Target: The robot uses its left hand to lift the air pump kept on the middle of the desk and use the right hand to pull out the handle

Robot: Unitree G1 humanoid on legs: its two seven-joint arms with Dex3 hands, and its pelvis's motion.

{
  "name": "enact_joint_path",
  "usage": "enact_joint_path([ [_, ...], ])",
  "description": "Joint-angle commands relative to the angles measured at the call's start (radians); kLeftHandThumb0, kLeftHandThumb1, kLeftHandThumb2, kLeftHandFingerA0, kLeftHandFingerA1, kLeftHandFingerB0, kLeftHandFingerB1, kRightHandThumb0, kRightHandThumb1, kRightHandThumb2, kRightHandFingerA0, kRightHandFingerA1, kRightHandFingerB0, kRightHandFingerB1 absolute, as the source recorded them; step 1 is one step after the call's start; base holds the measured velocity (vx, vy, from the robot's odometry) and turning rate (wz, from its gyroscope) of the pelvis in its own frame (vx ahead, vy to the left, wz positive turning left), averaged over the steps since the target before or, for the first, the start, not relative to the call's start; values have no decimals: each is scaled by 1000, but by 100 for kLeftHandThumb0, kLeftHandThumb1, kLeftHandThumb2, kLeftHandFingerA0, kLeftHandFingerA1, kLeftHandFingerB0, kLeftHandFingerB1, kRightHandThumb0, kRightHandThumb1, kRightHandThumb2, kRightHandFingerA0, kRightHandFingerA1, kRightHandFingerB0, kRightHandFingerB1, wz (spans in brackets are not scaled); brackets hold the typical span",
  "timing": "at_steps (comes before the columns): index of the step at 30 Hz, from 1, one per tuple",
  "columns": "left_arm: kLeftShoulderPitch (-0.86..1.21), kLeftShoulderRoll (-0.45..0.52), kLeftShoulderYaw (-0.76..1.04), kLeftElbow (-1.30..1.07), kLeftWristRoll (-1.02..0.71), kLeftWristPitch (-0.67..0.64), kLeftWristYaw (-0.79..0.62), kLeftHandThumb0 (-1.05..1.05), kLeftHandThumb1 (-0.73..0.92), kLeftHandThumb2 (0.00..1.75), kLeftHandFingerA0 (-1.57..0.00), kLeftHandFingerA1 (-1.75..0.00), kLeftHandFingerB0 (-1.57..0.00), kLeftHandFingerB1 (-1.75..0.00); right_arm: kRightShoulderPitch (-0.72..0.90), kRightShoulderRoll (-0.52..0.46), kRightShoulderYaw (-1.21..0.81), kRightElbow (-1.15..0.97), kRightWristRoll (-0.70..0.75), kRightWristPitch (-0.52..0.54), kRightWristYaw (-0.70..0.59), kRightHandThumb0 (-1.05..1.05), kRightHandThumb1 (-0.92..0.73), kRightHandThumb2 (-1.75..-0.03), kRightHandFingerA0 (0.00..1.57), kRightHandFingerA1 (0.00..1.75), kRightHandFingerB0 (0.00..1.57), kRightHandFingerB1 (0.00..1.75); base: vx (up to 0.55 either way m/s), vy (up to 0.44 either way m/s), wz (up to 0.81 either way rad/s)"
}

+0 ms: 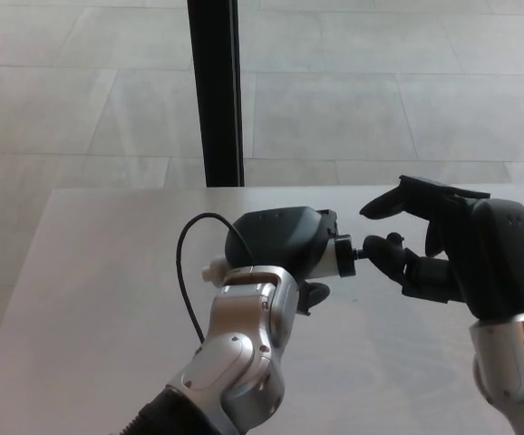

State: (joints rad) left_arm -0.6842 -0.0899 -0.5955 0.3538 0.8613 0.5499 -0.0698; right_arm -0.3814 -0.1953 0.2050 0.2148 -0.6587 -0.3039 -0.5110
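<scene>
My left hand (pixel 278 241) is shut on the air pump, held sideways above the desk (pixel 90 299). Most of the pump is hidden in the hand; its white end (pixel 340 257) sticks out on the right and a white nozzle (pixel 215 269) on the left. A black cable (pixel 183 272) loops from my left wrist. The thin black handle (pixel 368 245) points right. My right hand (pixel 457 249) is right of it, open, with its lower fingers (pixel 396 256) touching the handle's knob and its upper finger (pixel 382 204) spread above.
The pale desk ends at its far edge (pixel 135 188) just behind my hands. A black vertical post (pixel 215 91) stands beyond it on a tiled floor (pixel 380 100).
</scene>
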Motion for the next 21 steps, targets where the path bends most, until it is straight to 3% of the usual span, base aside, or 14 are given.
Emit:
enact_joint_path([
  [1, -1, 12, -35, -3, 35, 41, -23, -42, 50, 93, -114, -135, -72, -103, 33, -3, -7, -2, -3, -22, -31, -20, -59, -92, 105, 167, 95, 89, 0, 0, 0],
  [2, -2, 13, -35, -4, 33, 44, -24, -42, 50, 93, -114, -135, -72, -103, 34, -3, -8, -2, -3, -23, -32, -20, -59, -92, 105, 167, 95, 89, 0, 0, 0],
  [3, 4, 7, -22, -10, 20, 34, -3, -40, 73, 63, -87, -175, -69, -140, 37, -4, -7, 1, -3, -24, -30, -20, -57, -92, 102, 166, 95, 88, 0, 0, 0],
  [5, 1, 3, -18, -16, 19, 46, -9, -45, 78, 63, -85, -175, -71, -141, 42, -8, -7, -2, -7, -20, -24, -19, -58, -91, 101, 166, 94, 87, 0, 0, 0],
  [6, 12, -28, 26, -28, -20, 60, 12, -51, 86, 65, -83, -174, -72, -127, 44, -11, -5, 5, -15, -19, -31, -17, -53, -92, 101, 166, 94, 83, 0, 0, 0],
  [9, 7, -15, 15, -43, 0, 51, -2, -48, 81, 68, -81, -172, -68, -128, 43, -14, -6, 20, -21, -21, -42, -18, -51, -93, 102, 166, 94, 81, 0, 0, 0],
  [10, 3, 5, -5, -47, 17, 37, -18, -44, 80, 63, -82, -164, -69, -108, 44, -17, -7, 26, -23, -22, -44, -19, -53, -88, 101, 168, 92, 79, 0, 0, 0],
  [11, -3, 15, -19, -49, 32, 34, -26, -48, 84, 65, -84, -161, -68, -103, 46, -18, -10, 26, -17, -19, -40, -19, -54, -91, 103, 168, 93, 81, 0, 0, 0],
  [12, -3, 24, -23, -63, 32, 29, -30, -42, 74, 68, -83, -158, -74, -105, 52, -18, -19, 23, 3, -15, -22, -19, -55, -91, 102, 167, 93, 82, 0, 0, 0],
  [15, -11, 31, -23, -74, 22, 30, -44, -40, 72, 67, -84, -156, -75, -108, 49, -18, -25, 23, -1, -5, -21, -20, -54, -91, 102, 168, 93, 81, 0, 0, 0],
  [17, -5, 10, 2, -85, -3, 49, -39, -44, 84, 65, -84, -159, -71, -108, 49, -18, -28, 27, 3, -20, -29, -21, -55, -90, 101, 167, 93, 81, 0, 0, 0],
  [18, -7, 6, 12, -97, -15, 53, -54, -41, 71, 67, -77, -163, -72, -108, 49, -17, -31, 31, 6, -27, -35, -25, -60, -78, 105, 168, 91, 81, 0, 0, 0],
  [21, -7, 2, 17, -100, -19, 45, -54, -38, 71, 64, -80, -167, -69, -113, 45, -15, -36, 39, -5, -26, -52, -27, -62, -71, 103, 168, 91, 81, 0, 0, 0],
])
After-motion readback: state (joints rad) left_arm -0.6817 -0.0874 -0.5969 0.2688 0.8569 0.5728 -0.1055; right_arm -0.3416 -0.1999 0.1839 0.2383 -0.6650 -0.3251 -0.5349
